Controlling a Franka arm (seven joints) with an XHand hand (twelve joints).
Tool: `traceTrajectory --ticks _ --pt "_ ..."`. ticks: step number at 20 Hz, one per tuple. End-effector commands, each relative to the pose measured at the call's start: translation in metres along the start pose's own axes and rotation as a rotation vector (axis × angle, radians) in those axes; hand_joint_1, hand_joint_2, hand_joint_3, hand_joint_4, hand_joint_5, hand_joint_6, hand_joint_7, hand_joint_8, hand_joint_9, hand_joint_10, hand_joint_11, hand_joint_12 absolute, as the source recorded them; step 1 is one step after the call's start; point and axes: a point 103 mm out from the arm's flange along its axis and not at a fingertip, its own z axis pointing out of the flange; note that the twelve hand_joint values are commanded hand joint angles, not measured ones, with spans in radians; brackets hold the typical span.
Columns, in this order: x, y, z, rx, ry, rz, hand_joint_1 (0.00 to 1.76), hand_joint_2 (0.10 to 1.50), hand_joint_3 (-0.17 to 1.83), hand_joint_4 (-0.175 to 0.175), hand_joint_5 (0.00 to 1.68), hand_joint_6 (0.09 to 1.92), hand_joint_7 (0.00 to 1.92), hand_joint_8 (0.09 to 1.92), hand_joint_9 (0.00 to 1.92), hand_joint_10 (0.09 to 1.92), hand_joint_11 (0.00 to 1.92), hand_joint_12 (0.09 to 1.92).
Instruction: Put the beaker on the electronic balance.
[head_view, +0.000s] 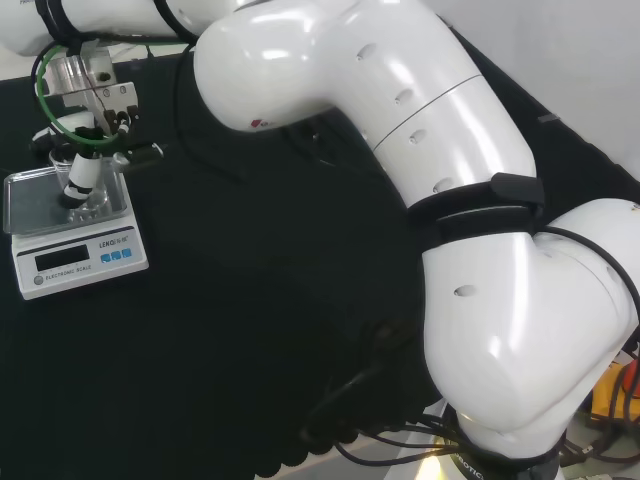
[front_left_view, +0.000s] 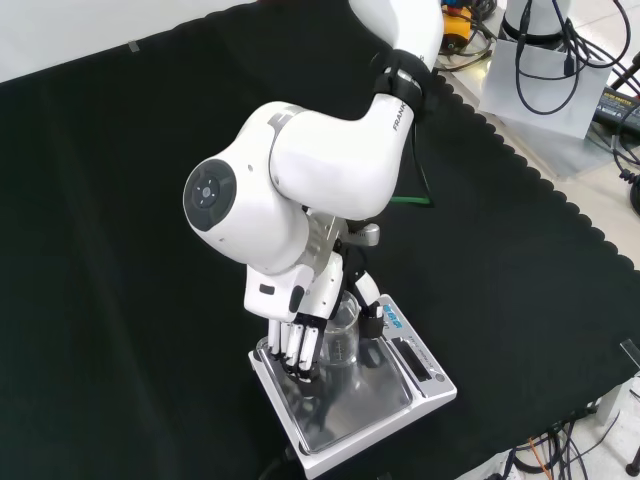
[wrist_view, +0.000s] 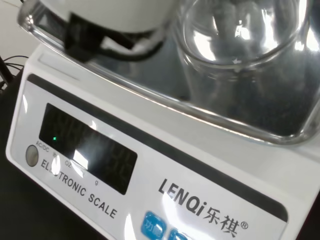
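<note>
Since the beaker is clear glass, light, slick and breakable, I'd hold it round its wall; it stands on the balance pan, near the bench's front edge in the front view. My hand curls round it, fingers down one side. Black cloth all around, nothing obstructing

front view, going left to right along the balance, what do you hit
The hand with its fingers reaching down to the pan, then the clear beaker standing on the pan, then the blue buttons and display strip at the right edge of the electronic balance.
</note>
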Motion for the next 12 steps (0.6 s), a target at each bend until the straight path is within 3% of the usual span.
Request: traceTrajectory --ticks 1,5,12 --pt "-0.002 -0.017 -0.018 -0.099 0.009 -0.039 0.83 0.57 0.36 0.073 0.00 0.09 0.01 0.38 0.08 0.90 0.02 1.40" --pt "-0.007 -0.027 -0.019 -0.161 0.031 -0.048 0.78 0.62 0.20 0.092 0.00 0.09 0.00 0.10 0.00 0.82 0.00 1.22" --pt "-0.015 -0.044 -0.032 -0.231 0.036 -0.042 0.75 0.66 0.11 0.101 0.00 0.09 0.00 0.09 0.00 0.72 0.00 1.08"
